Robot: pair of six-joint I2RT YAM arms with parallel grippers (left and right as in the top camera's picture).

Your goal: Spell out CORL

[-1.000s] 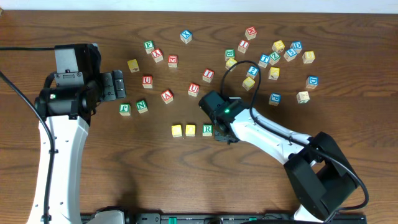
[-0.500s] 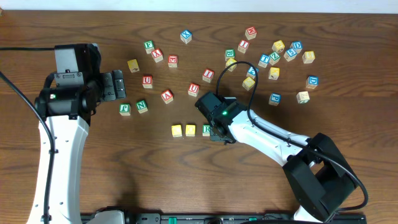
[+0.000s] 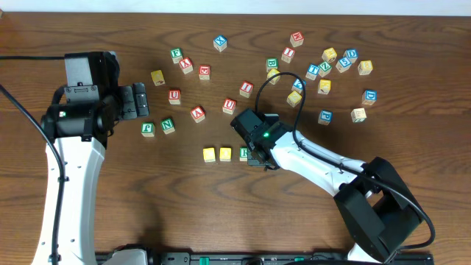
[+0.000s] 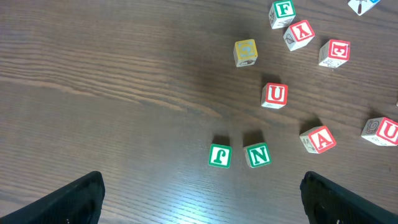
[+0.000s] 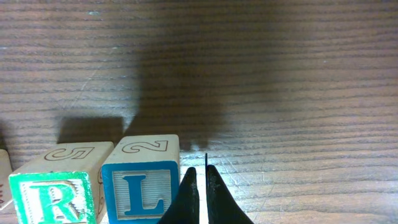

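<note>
1. The white-faced wooden cube with a blue L (image 5: 140, 190) is pictured at the right end of a short row, set flush against the white-faced wooden cube with a green R (image 5: 53, 196). The two yellow-faced wooden cubes (image 3: 209, 154) are lined up to the left of these.
2. The cubes are judged light, rigid and unlikely to be damaged. Their smooth printed faces may slip, so a hold is best taken squarely on two opposite side faces. With the row this tight, only the outer and front-to-back faces of the L cube are left free.
3. The right gripper (image 5: 199, 179) is shown fully closed and empty, its tips down just beside the L cube's right edge. Contact cannot be confirmed.
4. The row is laid out near the middle of the brown wood-grain counter (image 3: 147, 199).
5. The left gripper (image 3: 138, 101) is held wide open with nothing in it, well apart from the row, near the green J cube (image 4: 220, 155) and green N cube (image 4: 257, 155).
</note>
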